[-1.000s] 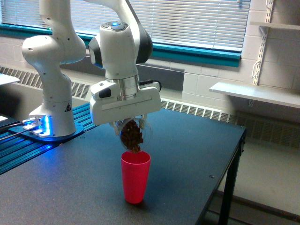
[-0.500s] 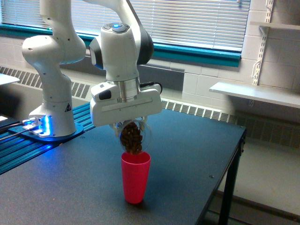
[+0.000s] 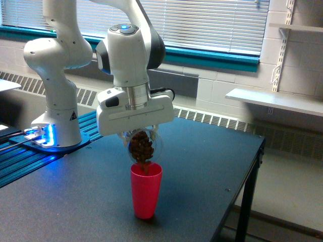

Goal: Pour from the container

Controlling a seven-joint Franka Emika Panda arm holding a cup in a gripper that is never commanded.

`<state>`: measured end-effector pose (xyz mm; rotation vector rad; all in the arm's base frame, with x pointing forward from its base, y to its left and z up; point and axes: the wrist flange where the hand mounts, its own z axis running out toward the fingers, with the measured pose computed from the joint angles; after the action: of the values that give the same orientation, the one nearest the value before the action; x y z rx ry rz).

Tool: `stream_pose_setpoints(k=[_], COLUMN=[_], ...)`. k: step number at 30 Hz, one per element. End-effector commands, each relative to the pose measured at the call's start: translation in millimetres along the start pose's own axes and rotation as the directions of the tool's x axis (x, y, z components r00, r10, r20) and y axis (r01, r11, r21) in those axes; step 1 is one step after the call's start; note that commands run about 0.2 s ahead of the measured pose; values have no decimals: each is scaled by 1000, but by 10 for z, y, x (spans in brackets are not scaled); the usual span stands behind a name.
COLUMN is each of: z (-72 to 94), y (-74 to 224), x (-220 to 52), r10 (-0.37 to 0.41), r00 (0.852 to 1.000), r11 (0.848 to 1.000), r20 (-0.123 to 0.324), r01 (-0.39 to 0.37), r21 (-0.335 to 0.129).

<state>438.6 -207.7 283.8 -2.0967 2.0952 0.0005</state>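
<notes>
Jar: the clear jar (image 3: 143, 146) hangs under the arm's hand, tipped over with its mouth facing down, directly above the red cup (image 3: 146, 189) and nearly touching its rim.
Contents: brown pieces (image 3: 142, 145) fill most of the jar's rounded body; a few sit at the mouth, right at the cup's opening.
Why tipped: the steep tilt lets the pieces slide out under their own weight, and keeping the mouth close over the cup leaves little room for them to scatter.
Fingers: the fingers (image 3: 137, 135) are mostly hidden beneath the white hand and behind the jar; they appear to be pinching the jar, since nothing else carries it.
Cup: stands upright on the dark tabletop (image 3: 192, 161), set back from the edge, so it should stay steady while it fills.
Stage: pouring looks under way, with much of the load not yet out.
Risk: pieces may clump and drop together, bouncing off the rim.
</notes>
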Motion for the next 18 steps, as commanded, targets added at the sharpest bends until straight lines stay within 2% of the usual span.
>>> stream_pose_setpoints(k=[1,9,18], z=[-11,22,39], y=[-34,-34,-31], x=[3,-11,-18], r10=[6,0,-3], r00=[1000,1000,1000], r11=[1000,1000,1000], r20=[17,21,30], r01=[-6,0,3], r21=[6,-15,-16])
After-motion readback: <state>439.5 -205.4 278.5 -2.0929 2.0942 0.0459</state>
